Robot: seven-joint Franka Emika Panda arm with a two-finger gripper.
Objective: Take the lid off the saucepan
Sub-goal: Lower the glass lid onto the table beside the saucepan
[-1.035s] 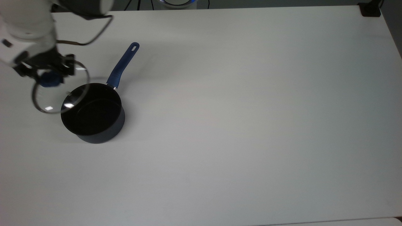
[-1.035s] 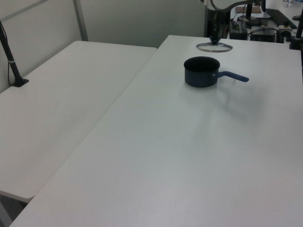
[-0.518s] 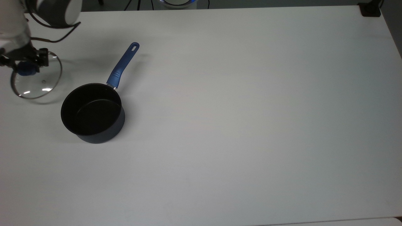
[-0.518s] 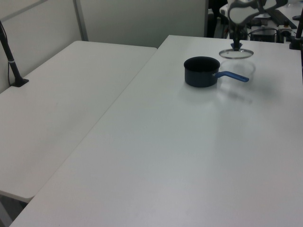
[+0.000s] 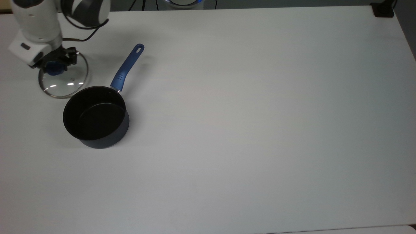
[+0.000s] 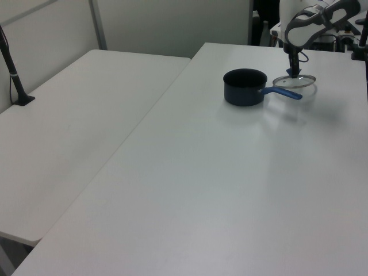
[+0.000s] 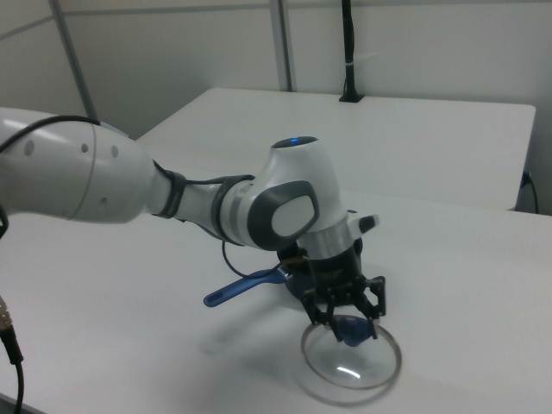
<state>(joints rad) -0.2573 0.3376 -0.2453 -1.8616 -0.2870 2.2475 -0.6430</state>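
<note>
So the lid point(image 5: 63, 78) is off the saucepan point(image 5: 96, 117) and sits low over the white table point(image 5: 260, 113), just beside the pot at the top view's upper left. The gripper point(image 5: 54, 63) comes down onto it at a slight slant, its two black fingers point(image 7: 373, 299) closed on the blue knob point(image 5: 54, 69) at the lid's centre. The glass disc is slightly tilted, its metal rim catching two bright glints of light (whether the rim actually touches the tabletop I cannot tell).

Over in the right view the lid point(image 7: 351, 362) shows as a clear ring below the gripper point(image 7: 347, 321), with the knob point(image 7: 349, 328) pinched between the fingers and the white-and-grey arm point(image 7: 172, 203) bending in from the right view's left. Behind the wrist, the saucepan's blue handle point(image 7: 246, 286) pokes out toward the right view's left.

From the left view, the saucepan point(image 6: 245, 87) stands upright at the far end of the table point(image 6: 230, 190), open, black inside. Its long handle point(image 6: 283, 93) points to the left view's right, and the lid point(image 6: 294, 81) lies just beyond that handle, the gripper point(image 6: 294, 70) standing on top of it.

In the top view the handle point(image 5: 127, 67) runs up and to the right from the pot, slot at its far end, well clear of the lid.
</note>
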